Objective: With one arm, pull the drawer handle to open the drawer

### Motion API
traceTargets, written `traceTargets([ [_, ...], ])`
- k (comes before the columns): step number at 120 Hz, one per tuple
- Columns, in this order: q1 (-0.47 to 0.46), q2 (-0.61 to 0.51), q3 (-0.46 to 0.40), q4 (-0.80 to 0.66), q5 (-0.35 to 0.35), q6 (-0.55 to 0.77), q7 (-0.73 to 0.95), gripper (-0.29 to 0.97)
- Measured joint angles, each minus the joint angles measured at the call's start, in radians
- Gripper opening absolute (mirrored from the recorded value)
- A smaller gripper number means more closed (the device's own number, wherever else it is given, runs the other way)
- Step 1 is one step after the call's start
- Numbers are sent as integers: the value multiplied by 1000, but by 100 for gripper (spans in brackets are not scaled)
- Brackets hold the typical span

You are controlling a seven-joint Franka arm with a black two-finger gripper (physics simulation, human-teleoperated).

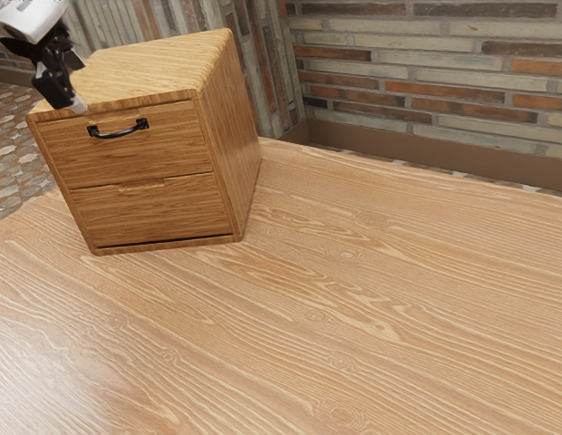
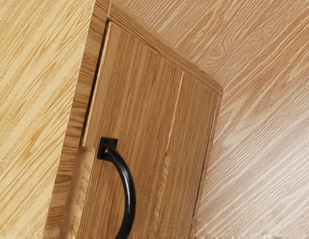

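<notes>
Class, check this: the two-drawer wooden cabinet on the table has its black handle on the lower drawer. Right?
No. The exterior view shows the black handle on the upper drawer, not the lower drawer. The cabinet does have two drawers and stands on the table.

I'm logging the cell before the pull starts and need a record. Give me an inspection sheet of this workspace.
Surface: wood-grain table, carrying the cabinet.
Job's things: two-drawer wooden cabinet; top drawer looks shut; black handle not grasped.
Clutter: nothing seen.
Grippers: gripper at the cabinet's top front corner, up and toward the exterior view's left of the handle.
Cables: nothing seen.
Surroundings: brick wall behind; tiled floor beside the table.
</notes>
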Motion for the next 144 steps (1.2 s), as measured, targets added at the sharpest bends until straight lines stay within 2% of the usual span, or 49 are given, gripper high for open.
traceTargets([
  [22,-21,57,4,-3,4,43,138,61],
  [37,-17,47,69,-19,-1,49,207,59],
  [52,-16,41,86,-77,-5,43,249,59],
  [62,-18,41,87,-91,-13,32,266,60],
  [90,14,58,89,-94,-80,33,282,51],
  [127,20,99,87,-92,-100,61,280,42],
  [140,20,109,87,-90,-101,69,278,48],
  [144,20,112,86,-90,-101,71,277,46],
])
